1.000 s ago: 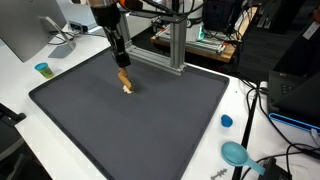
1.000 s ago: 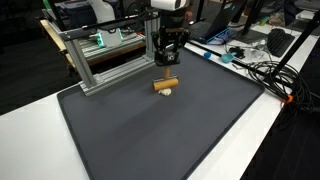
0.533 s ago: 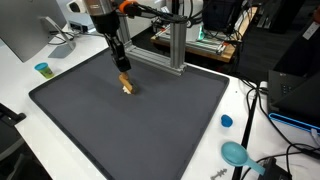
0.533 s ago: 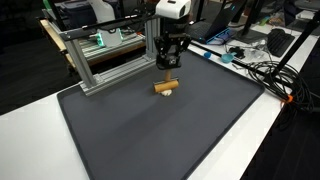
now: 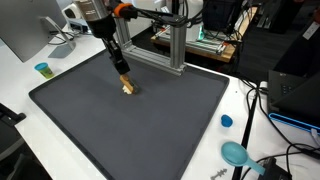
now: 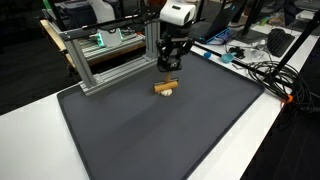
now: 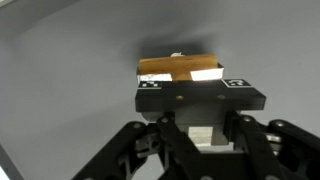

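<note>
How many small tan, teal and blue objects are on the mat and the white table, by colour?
In an exterior view:
Tan, wooden piece: 1
Teal, cup and round object: 2
Blue, cap: 1
Total: 4

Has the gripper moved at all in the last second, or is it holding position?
Yes, slightly: in an exterior view the gripper has drifted down and sits above the wooden block.
</note>
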### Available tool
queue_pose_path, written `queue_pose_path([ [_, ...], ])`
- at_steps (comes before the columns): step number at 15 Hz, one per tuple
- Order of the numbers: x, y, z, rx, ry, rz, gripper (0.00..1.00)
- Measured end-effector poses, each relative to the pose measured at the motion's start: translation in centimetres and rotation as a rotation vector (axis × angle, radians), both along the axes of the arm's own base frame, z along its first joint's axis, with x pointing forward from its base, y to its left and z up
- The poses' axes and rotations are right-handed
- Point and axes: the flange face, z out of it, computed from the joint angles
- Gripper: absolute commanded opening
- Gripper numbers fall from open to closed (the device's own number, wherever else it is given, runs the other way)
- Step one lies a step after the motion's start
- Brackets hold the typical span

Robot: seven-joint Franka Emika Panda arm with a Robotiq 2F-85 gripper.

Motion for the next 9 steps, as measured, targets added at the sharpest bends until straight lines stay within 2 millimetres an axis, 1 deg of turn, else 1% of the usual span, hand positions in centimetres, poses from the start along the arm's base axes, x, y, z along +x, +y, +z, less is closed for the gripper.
queue_pose_path([
  [5,1.1,-1.7,-0.1,0.031,-0.01,-0.032,0.22],
  [9,2.4,-3.0,-0.5,0.041,-0.025,-0.057,0.22],
])
